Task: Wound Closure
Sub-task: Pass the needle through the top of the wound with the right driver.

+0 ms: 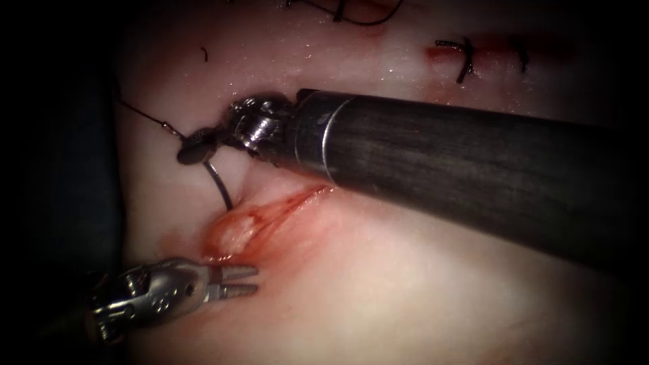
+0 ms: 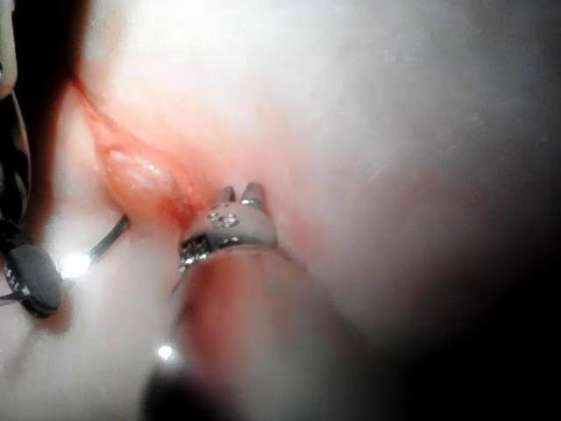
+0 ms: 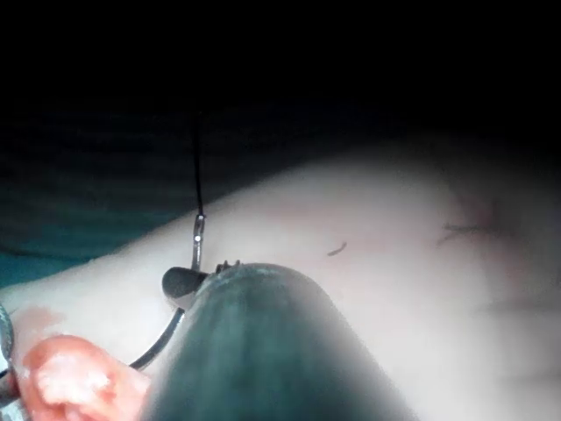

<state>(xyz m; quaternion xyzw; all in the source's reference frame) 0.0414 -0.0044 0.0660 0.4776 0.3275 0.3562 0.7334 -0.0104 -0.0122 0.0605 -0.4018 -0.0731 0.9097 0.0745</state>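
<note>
The right pincer (image 1: 196, 145) comes in on its thick dark shaft from the right of the endoscope view and is clamped on the needle (image 1: 218, 177), gripping it near the swaged end of the curve, where the thread (image 1: 145, 116) joins and trails away up and to the left across the tissue (image 1: 419, 270). From that grip the needle's dark arc sweeps down and to the right, its long axis pointing toward the left end of the cut (image 1: 263, 216); the lower end meets the tissue at the upper-left edge of the wound, though whether the tip is already buried there or merely touching cannot be made out. The right wrist view agrees: the needle (image 3: 166, 338) curves from the closed jaws toward the raw pink wound edge. The left pincer (image 1: 236, 281) sits on the opposite, lower side of the cut, just beside its left end, its 2 jaws parted only narrowly and holding nothing; in its own wrist view the left pincer (image 2: 241, 195) points up past the wound, which lies to the left of its jaws. So the needle lies across the cut from the empty tool, up and slightly left of it, with the gaping wound between the 2. Finished stitches (image 1: 466, 57) lie well apart, up and to the right.
</note>
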